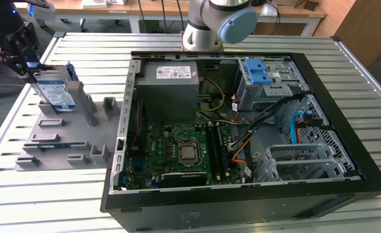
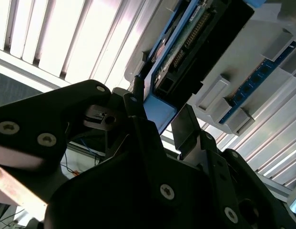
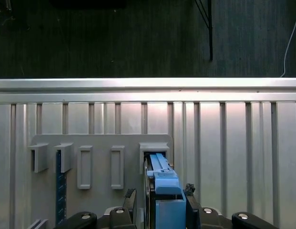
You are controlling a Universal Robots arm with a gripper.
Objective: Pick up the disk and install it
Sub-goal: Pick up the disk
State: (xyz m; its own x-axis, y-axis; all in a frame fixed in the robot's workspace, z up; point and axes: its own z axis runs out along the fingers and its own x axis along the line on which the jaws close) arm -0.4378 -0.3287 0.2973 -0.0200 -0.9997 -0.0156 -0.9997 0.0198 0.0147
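Disk [image 1: 56,94], flat rectangular silver-metal, blue-bracketed: stood on edge in a slot of the grey plastic fixture [image 1: 67,145] at the exterior view's left, long axis near-upright, label shown to the exterior view. Black gripper [image 1: 25,69] set astride its upper end; whether it is clamped cannot be told.

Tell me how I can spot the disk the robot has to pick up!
Find the big open black computer case, then look to the exterior view's left at the grey holder beside it. The disk stands upright in the holder's far slot. Nothing else on the holder is silver with a white-and-blue label and blue frame.
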